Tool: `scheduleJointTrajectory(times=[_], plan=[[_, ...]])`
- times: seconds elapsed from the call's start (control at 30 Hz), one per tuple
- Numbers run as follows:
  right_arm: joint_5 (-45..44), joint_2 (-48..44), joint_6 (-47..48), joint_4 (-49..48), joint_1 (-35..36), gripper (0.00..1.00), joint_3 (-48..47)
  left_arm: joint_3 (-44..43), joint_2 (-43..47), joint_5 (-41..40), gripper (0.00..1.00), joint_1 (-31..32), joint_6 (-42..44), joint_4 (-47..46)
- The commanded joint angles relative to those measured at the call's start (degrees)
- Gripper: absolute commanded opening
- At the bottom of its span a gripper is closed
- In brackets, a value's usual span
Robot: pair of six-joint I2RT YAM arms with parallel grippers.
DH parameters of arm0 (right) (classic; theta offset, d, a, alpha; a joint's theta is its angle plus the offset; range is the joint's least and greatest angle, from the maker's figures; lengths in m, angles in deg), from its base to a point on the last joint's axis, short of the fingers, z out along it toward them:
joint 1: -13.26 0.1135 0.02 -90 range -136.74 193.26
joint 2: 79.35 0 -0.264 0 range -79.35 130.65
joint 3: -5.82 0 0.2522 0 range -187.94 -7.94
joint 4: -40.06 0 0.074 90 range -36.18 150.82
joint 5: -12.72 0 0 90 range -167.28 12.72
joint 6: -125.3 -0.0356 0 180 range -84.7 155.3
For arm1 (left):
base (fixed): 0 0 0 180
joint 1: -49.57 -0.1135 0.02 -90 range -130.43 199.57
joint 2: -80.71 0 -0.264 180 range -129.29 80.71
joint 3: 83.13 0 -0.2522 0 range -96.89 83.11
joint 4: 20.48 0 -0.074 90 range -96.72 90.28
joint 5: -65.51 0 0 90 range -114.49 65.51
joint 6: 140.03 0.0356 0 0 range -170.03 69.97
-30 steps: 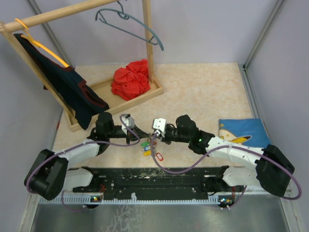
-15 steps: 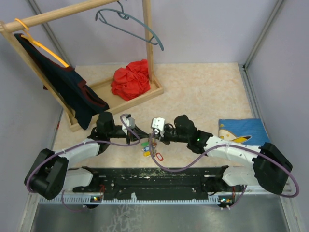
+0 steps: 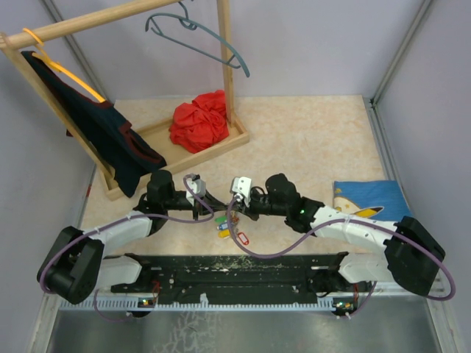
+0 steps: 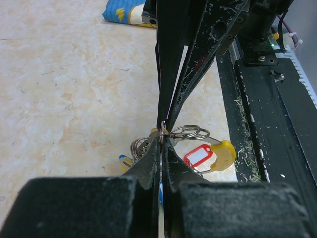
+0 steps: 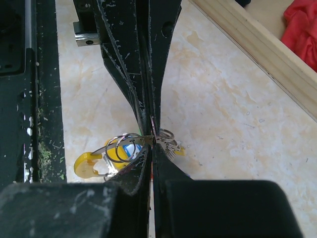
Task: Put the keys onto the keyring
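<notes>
- The keys hang above the beige marbled worktop (image 3: pixel 309 140) at its near edge, between both arms.
- We see the keyring (image 4: pixel 224 153) held up among them, touching a red tag (image 4: pixel 198 156).
- Left pincer (image 4: pixel 162 135) and right pincer (image 5: pixel 151 134) are both squeezed shut, their tips meeting on thin wire there; we cannot tell which piece.
- Red cloth (image 3: pixel 200 121) lies at the back, just left of centre.

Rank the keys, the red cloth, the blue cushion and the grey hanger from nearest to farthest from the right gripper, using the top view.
1. keys, at the right gripper fingertips, near edge.
2. red cloth, on the rack's wooden base, back left.
3. blue cushion, right edge.
4. grey hanger, on the rail, at the back.
</notes>
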Motion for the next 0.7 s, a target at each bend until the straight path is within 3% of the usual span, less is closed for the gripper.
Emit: scheduleJointTrajectory(times=[0.0,0.23,0.47,0.67], plan=[[2.39,-2.45,-1.13,-4.11,-0.40,0.00,-4.26,-1.20,1.05,-0.97,0.01,0.60,0.72,0.09],[-6.80,-3.91,-6.44,16.55,-0.94,0.00,-9.45,-0.11,2.99,-10.10,0.01,0.38,0.15,0.01],[-18.38,-1.68,-17.32,38.64,-2.47,0.00,-16.04,1.03,5.00,-13.55,0.01,0.24,-0.18,-0.40],[-20.20,2.86,-19.83,53.22,-6.10,0.00,-21.91,0.91,4.63,-13.58,0.01,0.23,-0.50,-0.73]])
